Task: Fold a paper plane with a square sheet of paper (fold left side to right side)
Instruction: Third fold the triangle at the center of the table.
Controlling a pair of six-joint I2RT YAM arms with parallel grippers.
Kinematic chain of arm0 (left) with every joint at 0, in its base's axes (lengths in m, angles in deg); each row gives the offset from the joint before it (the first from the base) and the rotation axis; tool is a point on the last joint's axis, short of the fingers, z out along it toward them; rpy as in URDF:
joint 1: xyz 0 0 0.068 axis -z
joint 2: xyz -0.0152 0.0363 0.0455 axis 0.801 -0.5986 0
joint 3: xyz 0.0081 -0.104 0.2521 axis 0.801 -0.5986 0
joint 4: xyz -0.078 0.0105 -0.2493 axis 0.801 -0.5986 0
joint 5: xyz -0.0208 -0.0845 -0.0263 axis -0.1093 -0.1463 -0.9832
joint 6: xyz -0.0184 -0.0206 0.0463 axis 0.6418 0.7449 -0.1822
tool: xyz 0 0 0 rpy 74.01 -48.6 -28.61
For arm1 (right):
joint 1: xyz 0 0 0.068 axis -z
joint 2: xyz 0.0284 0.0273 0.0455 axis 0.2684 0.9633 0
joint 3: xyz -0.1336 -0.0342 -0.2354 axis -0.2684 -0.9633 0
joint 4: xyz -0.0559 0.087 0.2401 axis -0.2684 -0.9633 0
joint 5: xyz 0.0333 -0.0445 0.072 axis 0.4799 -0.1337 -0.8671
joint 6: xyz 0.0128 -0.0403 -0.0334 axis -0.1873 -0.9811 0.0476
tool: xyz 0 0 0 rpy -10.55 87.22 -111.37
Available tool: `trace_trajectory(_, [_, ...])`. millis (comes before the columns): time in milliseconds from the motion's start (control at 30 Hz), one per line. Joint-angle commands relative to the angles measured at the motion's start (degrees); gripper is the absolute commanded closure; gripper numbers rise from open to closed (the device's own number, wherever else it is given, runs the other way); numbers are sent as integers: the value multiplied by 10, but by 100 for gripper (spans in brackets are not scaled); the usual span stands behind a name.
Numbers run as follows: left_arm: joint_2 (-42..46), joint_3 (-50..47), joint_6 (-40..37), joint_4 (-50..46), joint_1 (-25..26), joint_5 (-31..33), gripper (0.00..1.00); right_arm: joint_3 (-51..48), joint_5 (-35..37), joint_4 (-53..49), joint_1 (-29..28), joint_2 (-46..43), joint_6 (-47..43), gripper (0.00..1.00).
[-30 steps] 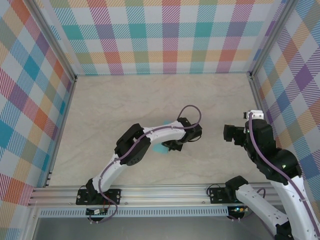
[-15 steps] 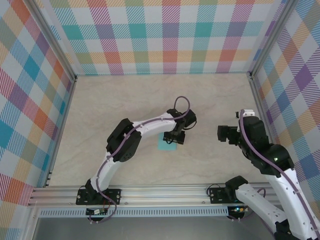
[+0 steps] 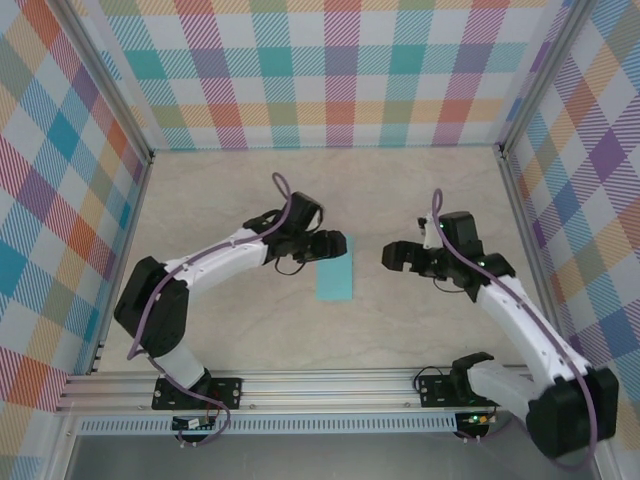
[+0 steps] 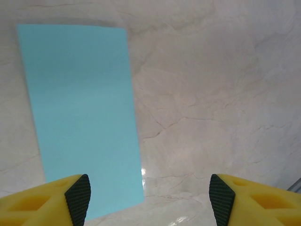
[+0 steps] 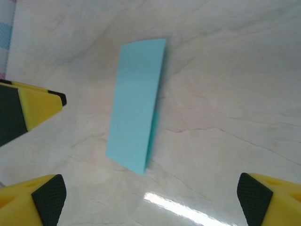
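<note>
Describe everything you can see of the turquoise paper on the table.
The sheet of paper is thin, plain turquoise and unmarked, folded over into a narrow two-layer rectangle. It lies flat on the pale marble-look table, its long sides running near to far in the top view. A sliver of the lower layer peeks out along one long edge. Nothing grips it.

Turquoise paper [image 3: 334, 268]; beige, marble-veined table [image 3: 220, 200]; pastel multicolour checked walls [image 3: 330, 70]; yellow fingers [image 4: 37, 205] with black pads.
</note>
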Motion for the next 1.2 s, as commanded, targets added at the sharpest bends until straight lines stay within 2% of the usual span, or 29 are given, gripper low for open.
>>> trace_trajectory(0, [21, -82, 36, 156, -29, -65, 29, -2, -122, 164, 0, 79, 50, 5])
trace_trajectory(200, [-3, -136, 54, 251, -51, -89, 29, 75, -150, 229, -29, 252, 60, 6])
trace_trajectory(500, [-40, -135, 49, 233, -53, -65, 31, 203, -141, 245, -59, 431, 66, 21])
trace_trajectory(667, [-44, -132, 43, 216, -53, -57, 31, 244, -103, 194, -68, 468, 42, 20])
trace_trajectory(1167, [-81, -111, 37, 187, -53, -68, 30, 255, -86, 152, -69, 521, 4, 23])
